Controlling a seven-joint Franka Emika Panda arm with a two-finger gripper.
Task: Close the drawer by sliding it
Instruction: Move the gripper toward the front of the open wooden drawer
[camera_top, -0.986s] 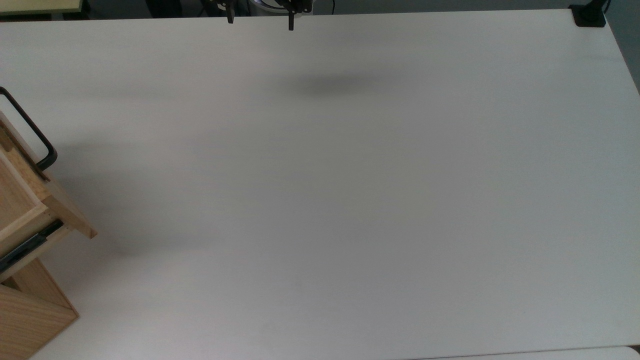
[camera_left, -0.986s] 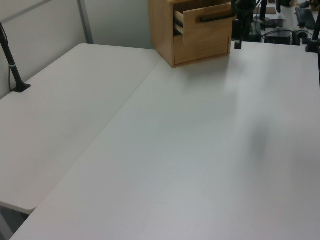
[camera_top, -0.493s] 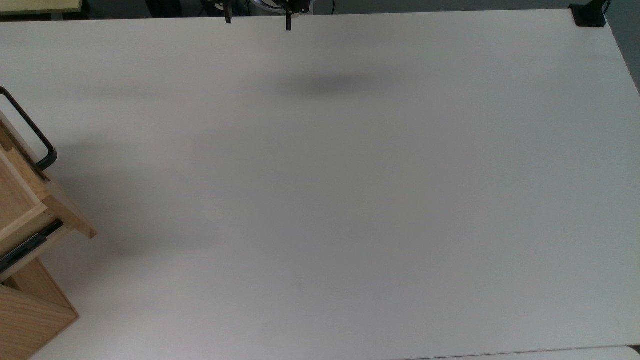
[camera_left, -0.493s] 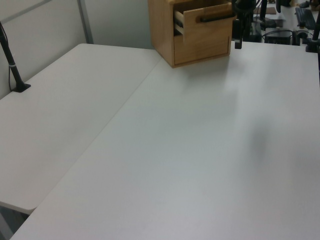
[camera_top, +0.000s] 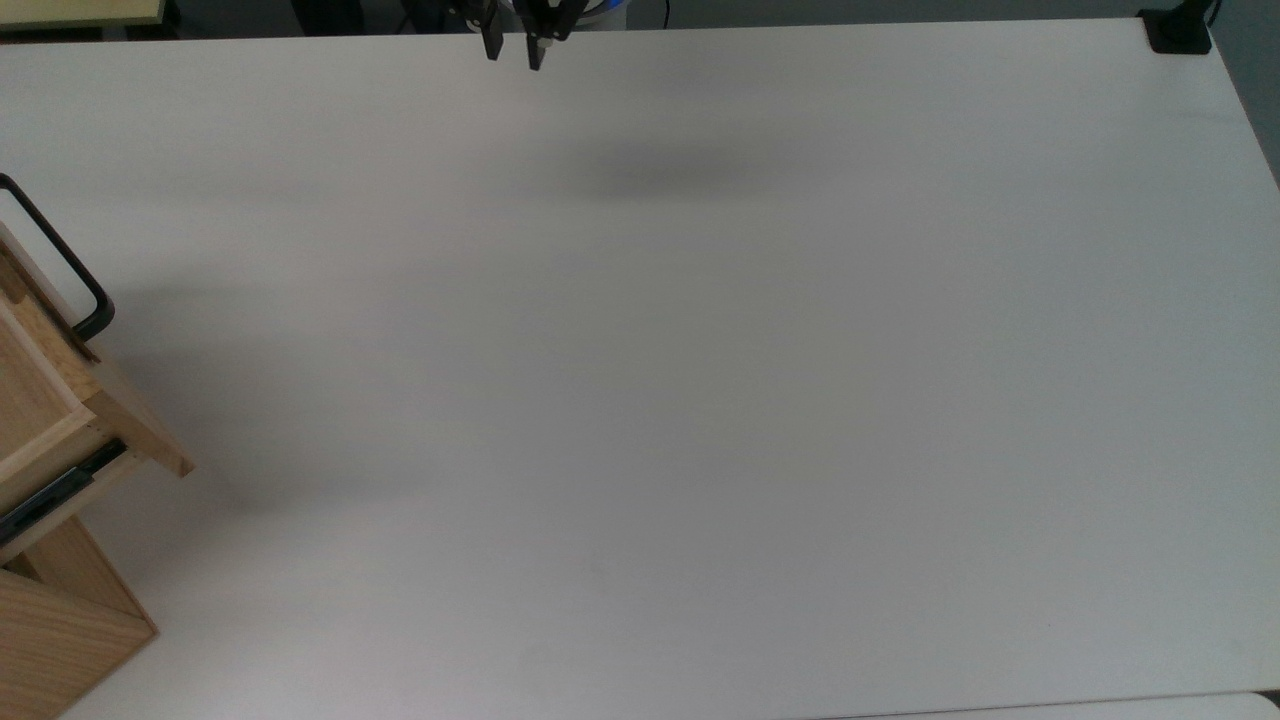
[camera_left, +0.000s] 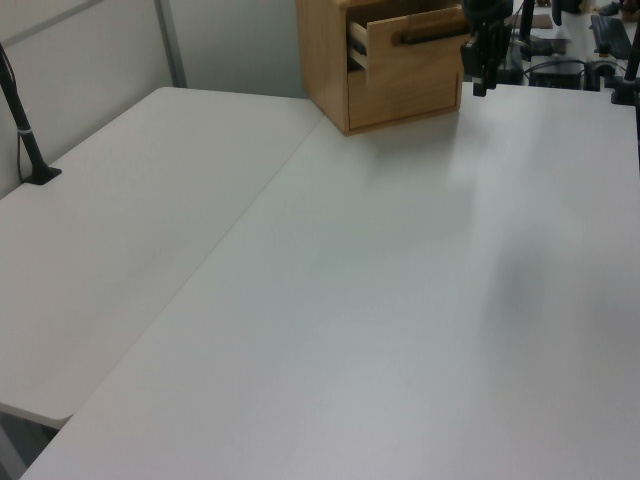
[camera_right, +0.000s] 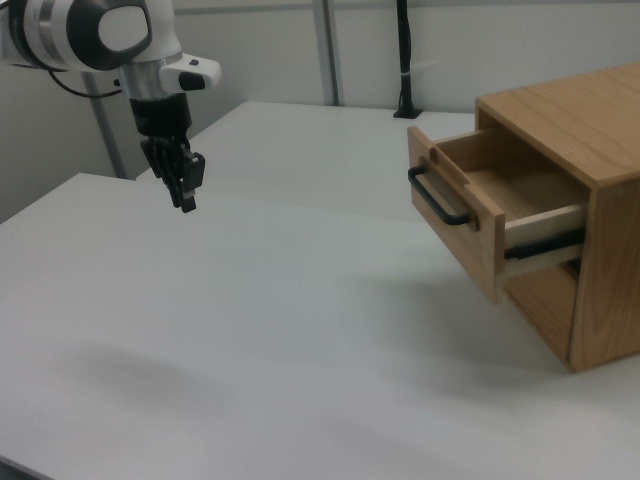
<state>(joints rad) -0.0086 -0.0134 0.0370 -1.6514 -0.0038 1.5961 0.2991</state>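
Drawer (camera_right: 470, 205) looks stiff, rail-guided; we'd push its flat front beside the loop handle (camera_right: 435, 203), gripper (camera_right: 186, 190) fingers narrowed, holding nothing.

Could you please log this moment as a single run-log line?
drawer: pulled out | gripper: above table, apart from drawer, holding nothing | fingers: close together | closing push: not yet begun

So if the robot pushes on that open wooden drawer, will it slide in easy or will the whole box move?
The drawer probably slides in easily, since a black rail runs along its side. The wooden cabinet stands loose on the table, so a hard shove might scoot it. The wood looks stiff, so it shouldn't bend.
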